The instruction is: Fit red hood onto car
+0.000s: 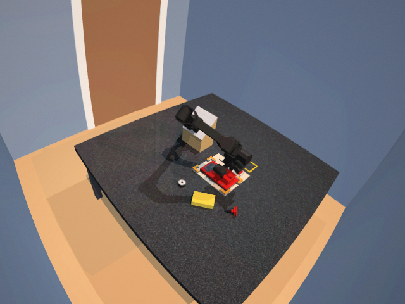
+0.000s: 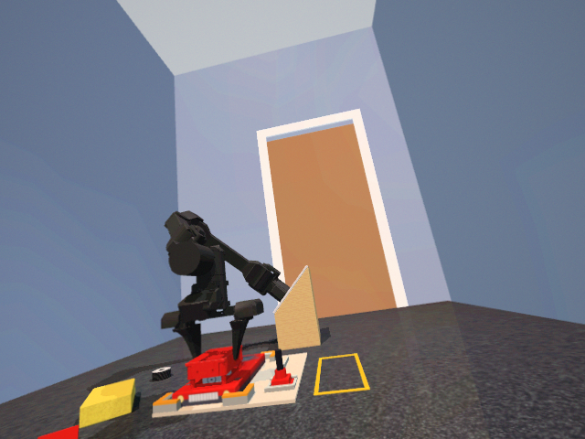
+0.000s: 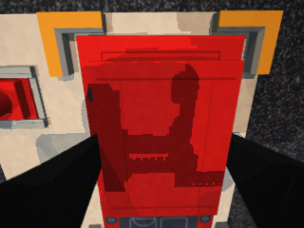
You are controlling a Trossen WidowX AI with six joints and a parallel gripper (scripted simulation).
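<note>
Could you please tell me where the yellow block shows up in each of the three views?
Top: the yellow block lies just below centre, on the table in front of the jig.
Exterior: the block sits at lower left, left of the jig.
Wrist: not in it.
Shared landmark: the red hood, in the tool's grip over the jig, shows in all three, the wrist view included.
</note>
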